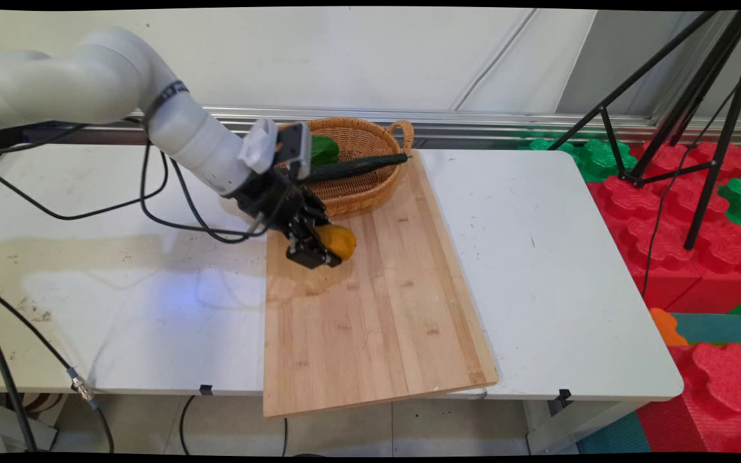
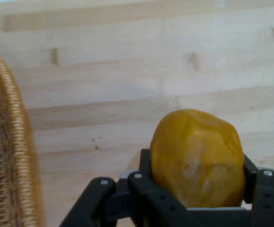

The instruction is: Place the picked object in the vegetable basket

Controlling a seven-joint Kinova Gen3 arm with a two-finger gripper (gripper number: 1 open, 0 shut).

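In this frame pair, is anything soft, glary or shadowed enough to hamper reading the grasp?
Main view: the gripper and its yellow fruit read clearly; a soft shadow falls left of them on the cutting board, and the white table has a pale sheen at left. Hand view: fruit sharp, wicker basket edge blurred at left.

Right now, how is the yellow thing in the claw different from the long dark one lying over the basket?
The yellow fruit is short and rounded; the dark cucumber is long and thin. The yellow fruit is clamped in the claw at the wooden board; the cucumber lies free across the wicker basket, one end poking over its rim. The fruit is bright orange-yellow, the cucumber very dark green. Both look like food items.
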